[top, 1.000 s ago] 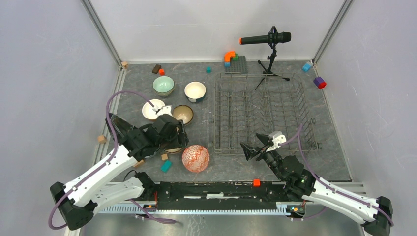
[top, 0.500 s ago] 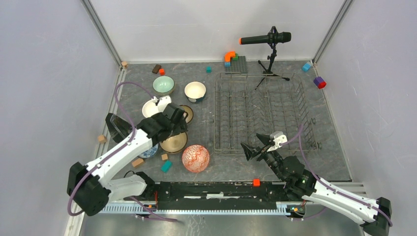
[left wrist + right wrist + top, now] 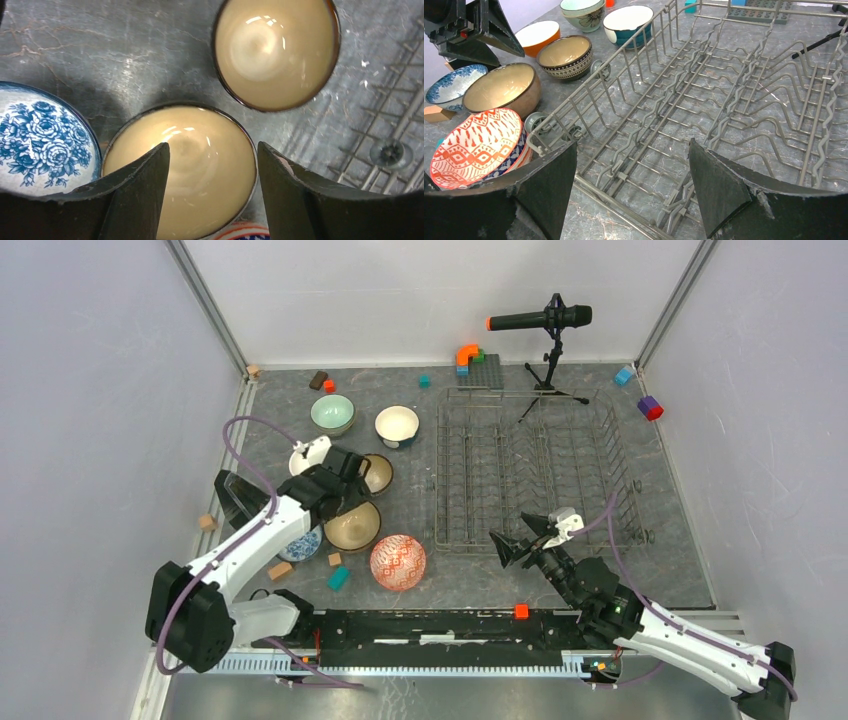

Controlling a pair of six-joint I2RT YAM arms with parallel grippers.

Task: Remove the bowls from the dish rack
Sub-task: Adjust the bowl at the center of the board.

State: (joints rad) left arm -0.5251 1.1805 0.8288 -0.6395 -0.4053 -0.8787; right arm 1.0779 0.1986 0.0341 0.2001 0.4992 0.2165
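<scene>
The dish rack (image 3: 530, 470) stands right of centre with no bowl in it. Several bowls stand on the table to its left: pale green (image 3: 332, 412), cream-and-teal (image 3: 397, 425), dark striped (image 3: 378, 472), brown (image 3: 353, 527), blue floral (image 3: 300, 545) and red-white patterned (image 3: 398, 562). My left gripper (image 3: 350, 488) hovers open above the brown bowl (image 3: 200, 170), one finger over its inside and one outside its rim, gripping nothing. It partly hides an orange bowl (image 3: 538, 35). My right gripper (image 3: 633, 145) is open and empty over the rack's near left corner (image 3: 614, 175).
A microphone on a tripod (image 3: 545, 320) stands behind the rack, next to a grey studded plate (image 3: 485, 370). Small toy blocks are scattered about: teal (image 3: 338, 577), blue (image 3: 623, 375), purple-red (image 3: 650, 407) and wooden (image 3: 207, 522).
My left gripper has moved away from the near side toward the far bowls. The brown bowl it covered now shows almost in full on the table. The right arm has not moved.
</scene>
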